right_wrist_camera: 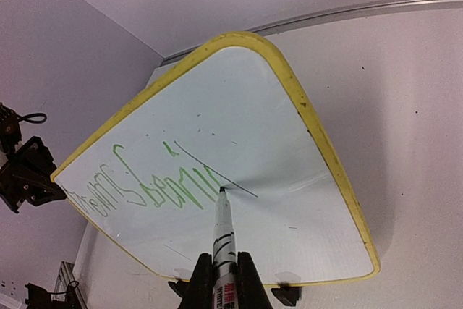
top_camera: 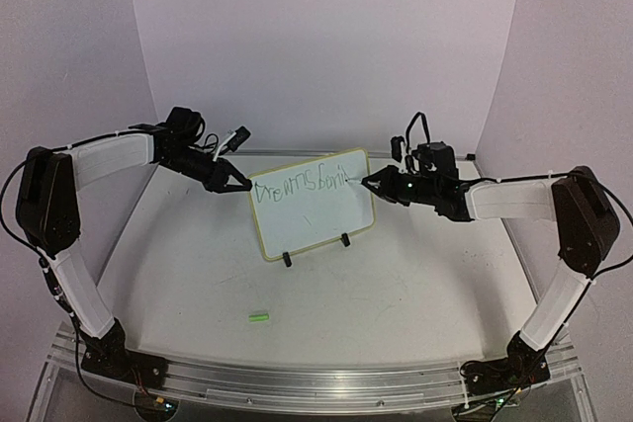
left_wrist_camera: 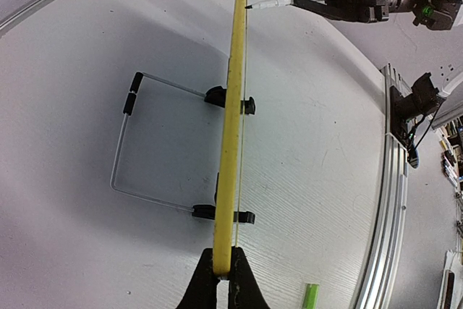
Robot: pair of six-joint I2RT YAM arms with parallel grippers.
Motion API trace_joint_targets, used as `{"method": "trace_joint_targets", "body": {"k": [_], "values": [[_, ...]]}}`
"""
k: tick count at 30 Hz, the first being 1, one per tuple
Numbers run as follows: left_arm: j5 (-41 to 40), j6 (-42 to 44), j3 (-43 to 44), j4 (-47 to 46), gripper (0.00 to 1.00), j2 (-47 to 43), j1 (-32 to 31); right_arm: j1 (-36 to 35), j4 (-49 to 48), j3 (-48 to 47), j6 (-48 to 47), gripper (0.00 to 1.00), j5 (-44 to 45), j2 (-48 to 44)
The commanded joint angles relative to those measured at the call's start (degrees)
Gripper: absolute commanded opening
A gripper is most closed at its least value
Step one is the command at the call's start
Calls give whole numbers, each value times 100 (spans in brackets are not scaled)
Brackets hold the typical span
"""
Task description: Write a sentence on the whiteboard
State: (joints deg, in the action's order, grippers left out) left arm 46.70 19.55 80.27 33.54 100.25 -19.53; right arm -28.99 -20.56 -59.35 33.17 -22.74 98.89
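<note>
The whiteboard (top_camera: 315, 216) with a yellow frame stands upright on two black feet in the middle of the table. Green handwritten words, the sentence (top_camera: 297, 185), run along its top. My left gripper (top_camera: 237, 185) is shut on the board's left edge; the left wrist view shows the frame (left_wrist_camera: 233, 106) edge-on between my fingers. My right gripper (top_camera: 371, 183) is shut on a marker (right_wrist_camera: 223, 236), whose tip touches the board face (right_wrist_camera: 275, 128) just right of the green words (right_wrist_camera: 166, 189), beside a thin dark line.
A small green marker cap (top_camera: 259, 317) lies on the table in front of the board, also in the left wrist view (left_wrist_camera: 310, 296). A wire stand (left_wrist_camera: 123, 142) props the board from behind. An aluminium rail (top_camera: 316, 382) runs along the near edge.
</note>
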Motion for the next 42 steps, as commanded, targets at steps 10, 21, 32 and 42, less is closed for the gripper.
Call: {"method": "trace_joint_targets", "body": {"k": [10,21,32,42], "values": [[-319,200,31,347,0,-58,-68,6,-472,-286,155,0,333,-176],[-329,202,26,347,0,-48,-69,5,-465,-106,197,0,634,-182],[-319,200,35,346,0,-48,-69,4,-447,235,266,0,502,-95],[-328,199,21,336,0,-75,-69,4,-450,236,220,0,401,-302]]}}
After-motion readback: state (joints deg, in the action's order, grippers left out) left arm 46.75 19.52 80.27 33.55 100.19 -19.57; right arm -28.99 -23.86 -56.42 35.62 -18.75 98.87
